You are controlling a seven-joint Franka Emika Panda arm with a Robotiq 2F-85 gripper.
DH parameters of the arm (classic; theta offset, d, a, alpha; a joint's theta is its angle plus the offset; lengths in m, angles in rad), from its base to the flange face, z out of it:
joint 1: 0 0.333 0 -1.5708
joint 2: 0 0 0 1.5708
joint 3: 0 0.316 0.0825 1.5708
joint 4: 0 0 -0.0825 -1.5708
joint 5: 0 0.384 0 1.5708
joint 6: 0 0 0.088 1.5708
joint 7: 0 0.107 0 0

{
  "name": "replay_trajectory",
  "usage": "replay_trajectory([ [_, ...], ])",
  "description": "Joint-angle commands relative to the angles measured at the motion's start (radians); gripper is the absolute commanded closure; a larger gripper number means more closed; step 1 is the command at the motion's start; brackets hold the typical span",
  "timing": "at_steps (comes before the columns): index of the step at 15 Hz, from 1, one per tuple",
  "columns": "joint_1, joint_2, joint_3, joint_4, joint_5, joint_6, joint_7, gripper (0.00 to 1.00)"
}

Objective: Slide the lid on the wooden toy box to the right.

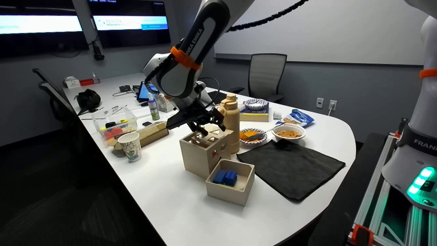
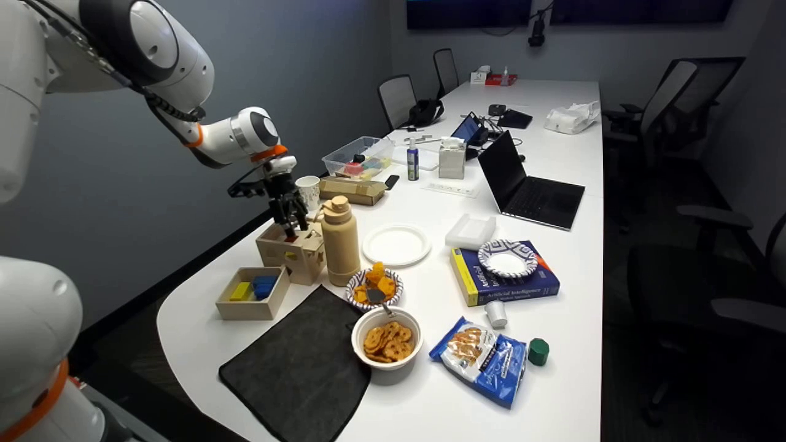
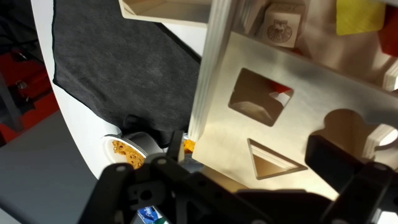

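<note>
Wrist view: nearest us, the hand is released, its fingers spread well apart with the lid showing between them; whether they touch it we cannot tell. The lid covers part of the box, toward the bottle; in the uncovered part we see a shell-marked block, a yellow piece and a red piece. In an exterior view we find the low box nearest, blue pieces inside, and the box just behind it on the worktop. The black mat lies beside both. Upright past the box stands the bottle, then a bowl of orange food, a bowl of snacks, the book, a chair and a screen.
</note>
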Motion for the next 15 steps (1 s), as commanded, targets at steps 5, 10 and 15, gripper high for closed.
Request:
replay_trajectory([
  [5, -0.012, -0.073, 0.046, -0.057, -0.007, 0.075, -0.018, 0.0],
  [10, -0.019, -0.172, 0.087, -0.126, 0.008, 0.153, -0.065, 0.0],
  [15, -0.02, -0.256, 0.11, -0.191, 0.008, 0.203, -0.1, 0.0],
])
